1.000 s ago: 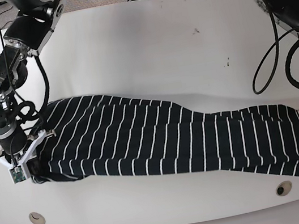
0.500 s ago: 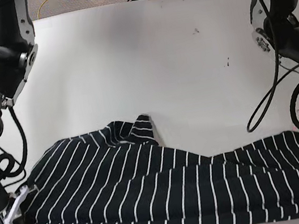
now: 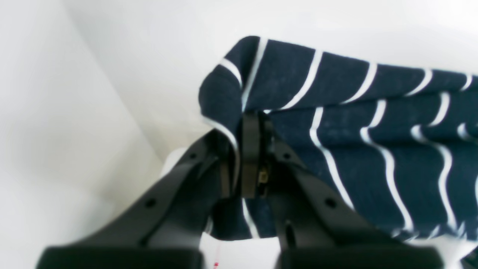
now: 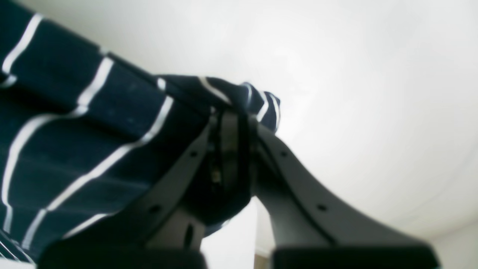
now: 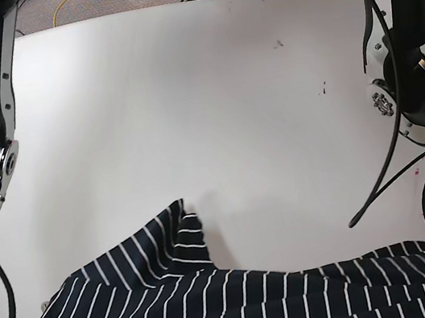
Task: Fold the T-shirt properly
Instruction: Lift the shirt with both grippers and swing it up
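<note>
Over white table (image 5: pixel 208 86), both fingers seemingly pinch T-shirt (image 5: pixel 246 308) corners.

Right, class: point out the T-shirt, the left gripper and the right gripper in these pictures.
T-shirt (image 5: pixel 246 308): base view, on the striped body.
left gripper (image 3: pixel 248 149): left wrist view, between the fingertips, shut on the fabric.
right gripper (image 4: pixel 233 129): right wrist view, between the fingertips, shut on the fabric.

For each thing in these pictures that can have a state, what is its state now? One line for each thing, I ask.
T-shirt: lifted and stretched between the two claws, one sleeve sticking up, not folded flat.
Left claw: shut on a corner of the T-shirt.
Right claw: shut on a bunched edge of the T-shirt.
Table: white, bare in the part behind the shirt, with a few small dark specks.
</note>
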Controlling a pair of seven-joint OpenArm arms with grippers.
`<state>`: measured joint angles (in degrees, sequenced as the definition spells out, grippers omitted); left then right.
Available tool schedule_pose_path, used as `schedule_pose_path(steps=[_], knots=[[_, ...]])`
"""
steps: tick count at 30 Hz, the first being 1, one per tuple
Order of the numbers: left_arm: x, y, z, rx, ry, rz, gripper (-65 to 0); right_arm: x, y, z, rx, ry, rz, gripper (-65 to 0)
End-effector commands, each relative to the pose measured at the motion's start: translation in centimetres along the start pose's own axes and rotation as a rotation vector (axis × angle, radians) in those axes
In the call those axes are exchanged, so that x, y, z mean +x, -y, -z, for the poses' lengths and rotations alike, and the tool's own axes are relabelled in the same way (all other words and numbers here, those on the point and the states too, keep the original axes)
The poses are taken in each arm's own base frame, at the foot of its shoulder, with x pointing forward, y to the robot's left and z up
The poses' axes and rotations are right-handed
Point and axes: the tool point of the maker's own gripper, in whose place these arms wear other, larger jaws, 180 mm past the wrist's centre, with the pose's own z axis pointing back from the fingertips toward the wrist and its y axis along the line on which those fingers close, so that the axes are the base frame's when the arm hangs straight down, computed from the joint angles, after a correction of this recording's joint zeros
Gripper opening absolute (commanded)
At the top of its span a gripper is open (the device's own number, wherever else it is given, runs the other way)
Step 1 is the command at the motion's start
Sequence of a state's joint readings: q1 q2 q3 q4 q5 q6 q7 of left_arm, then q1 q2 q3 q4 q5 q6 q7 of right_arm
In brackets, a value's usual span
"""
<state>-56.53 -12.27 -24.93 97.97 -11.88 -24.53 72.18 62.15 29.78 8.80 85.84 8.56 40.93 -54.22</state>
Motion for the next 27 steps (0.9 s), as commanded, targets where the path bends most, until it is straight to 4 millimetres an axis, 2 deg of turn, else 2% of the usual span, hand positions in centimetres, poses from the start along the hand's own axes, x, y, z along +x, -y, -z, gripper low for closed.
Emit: schedule_pose_path(steps=[1,6,11,15,18,20,25,27], knots=[[3.6,-1.4,-0.8,0.042,0.103,0.002,-65.0,2.1,3.0,-0.6,-0.067,0.026,0.001,-65.0],[4.9,-1.5,-0.8,0.039,0.13,-0.005,-65.0,4.4,3.8,-0.6,-0.073,0.052,-0.016,-65.0],[5.9,-1.6,-0.8,0.033,0.148,-0.015,-65.0,6.2,3.9,-0.8,-0.077,0.075,-0.05,-65.0],[6.9,-1.4,-1.0,0.029,0.169,-0.012,-65.0,6.4,3.9,-0.9,-0.078,0.08,-0.051,-65.0],[6.9,-0.5,-0.9,0.016,0.163,0.021,-65.0,6.5,4.0,-1.1,-0.083,0.085,-0.053,-65.0],[6.2,-0.1,-0.7,0.01,0.148,0.033,-65.0,6.2,3.8,-1.3,-0.087,0.086,-0.058,-65.0],[1.5,0.0,-0.3,0.016,0.061,0.046,-65.0,2.7,2.8,-2.1,-0.098,0.049,-0.059,-65.0],[0.0,0.2,-0.6,0.021,0.04,0.061,-65.0,1.0,1.9,-2.4,-0.093,0.028,-0.06,-65.0]])
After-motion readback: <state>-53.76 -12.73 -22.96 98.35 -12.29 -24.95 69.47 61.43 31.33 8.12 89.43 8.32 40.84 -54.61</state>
